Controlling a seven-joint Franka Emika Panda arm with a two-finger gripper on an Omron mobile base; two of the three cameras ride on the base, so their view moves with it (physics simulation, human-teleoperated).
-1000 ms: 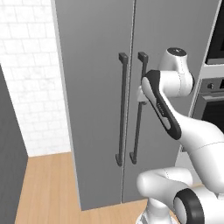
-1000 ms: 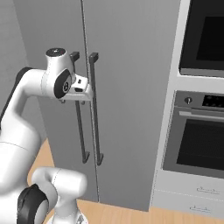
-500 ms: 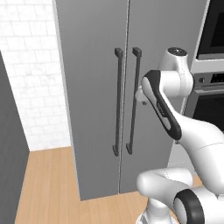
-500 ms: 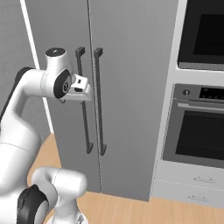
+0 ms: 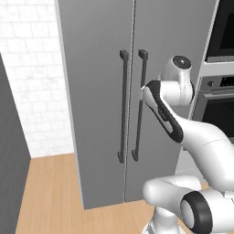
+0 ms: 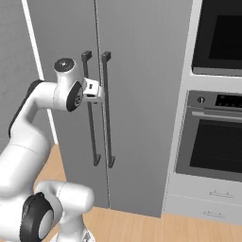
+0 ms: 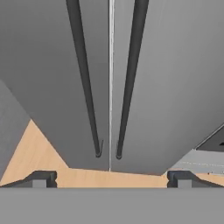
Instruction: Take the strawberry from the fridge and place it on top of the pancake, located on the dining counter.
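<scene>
A simulated kitchen with a light wooden floor (image 5: 50,187) and a white tiled wall (image 5: 32,73) surrounds the fridge (image 5: 100,55), a tall grey double-door unit whose two doors are shut. Its two dark bar handles, the left handle (image 5: 122,106) and the right handle (image 5: 139,105), run vertically on either side of the centre seam. To the right of the fridge stands a black-windowed wall oven (image 6: 215,137). The end effector (image 7: 112,177) hangs in front of the fridge doors, close to the handles, its fingers (image 7: 40,178) spread fully wide, empty and touching nothing.
</scene>
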